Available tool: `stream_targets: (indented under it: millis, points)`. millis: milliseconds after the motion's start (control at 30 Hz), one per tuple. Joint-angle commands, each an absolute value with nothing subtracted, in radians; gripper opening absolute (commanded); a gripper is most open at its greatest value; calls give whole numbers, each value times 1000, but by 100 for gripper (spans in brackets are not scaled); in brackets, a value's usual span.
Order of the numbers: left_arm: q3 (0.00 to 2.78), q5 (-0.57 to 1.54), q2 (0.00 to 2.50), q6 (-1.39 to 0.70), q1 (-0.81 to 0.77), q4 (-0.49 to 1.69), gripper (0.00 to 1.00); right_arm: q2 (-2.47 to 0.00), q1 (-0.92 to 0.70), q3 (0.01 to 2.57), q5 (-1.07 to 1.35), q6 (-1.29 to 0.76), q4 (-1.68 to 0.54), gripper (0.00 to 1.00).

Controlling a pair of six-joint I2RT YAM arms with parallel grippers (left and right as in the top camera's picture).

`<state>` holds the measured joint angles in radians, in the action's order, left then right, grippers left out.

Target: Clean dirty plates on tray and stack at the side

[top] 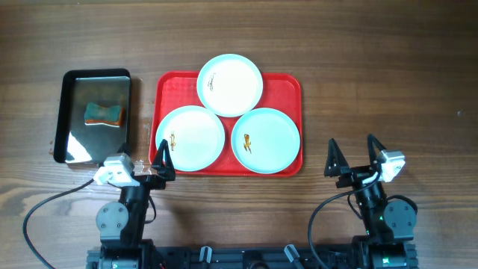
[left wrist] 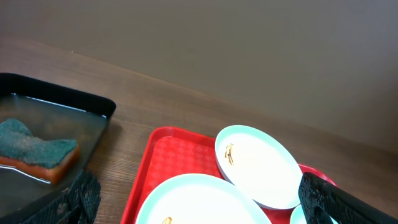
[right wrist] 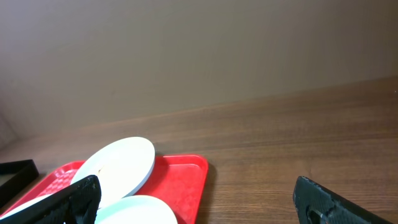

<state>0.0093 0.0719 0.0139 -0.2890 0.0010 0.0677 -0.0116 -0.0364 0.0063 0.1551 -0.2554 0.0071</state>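
Observation:
The red tray (top: 287, 86) lies in the middle of the table with three pale plates on it. The back plate (top: 230, 84) leans tilted on the tray's back rim and has a small smear. The front-left plate (top: 190, 137) and the front-right plate (top: 266, 140) each carry a brown-orange smear. My left gripper (top: 142, 161) is open and empty at the tray's near-left corner. My right gripper (top: 353, 155) is open and empty over bare wood, right of the tray. The left wrist view shows the tray (left wrist: 168, 155), the back plate (left wrist: 261, 165) and the front-left plate (left wrist: 193, 202) between the open fingers (left wrist: 199, 190).
A black metal pan (top: 71, 142) with a shiny wet base stands left of the tray and holds a teal and orange sponge (top: 103, 113). Bare wooden table (top: 388, 82) lies right of the tray. The right wrist view shows the tray's right edge (right wrist: 186, 174) and the open fingers (right wrist: 196, 193).

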Motion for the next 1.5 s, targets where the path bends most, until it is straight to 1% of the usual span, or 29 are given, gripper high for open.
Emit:
stream_targets:
  millis: [0, 1333, 1367, 1400, 1433, 1467]
  points:
    - [6, 58, 7, -266, 2, 75, 100, -11, -31, 6, 146, -239, 10, 100]
    - [6, 59, 7, -268, 2, 73, 100, -11, -31, 6, 146, -238, 10, 100]
    - [6, 78, 7, -307, 2, 72, 100, -11, -31, 6, 146, -239, 10, 100]
    - [6, 135, 7, -399, 2, 65, 100, -11, -31, 6, 146, -238, 10, 100]
    - [6, 244, 7, -521, 2, 54, 100, -11, -31, 6, 146, -238, 10, 100]
    - [6, 413, 7, -661, 2, 40, 100, -11, -31, 6, 146, -239, 10, 100]
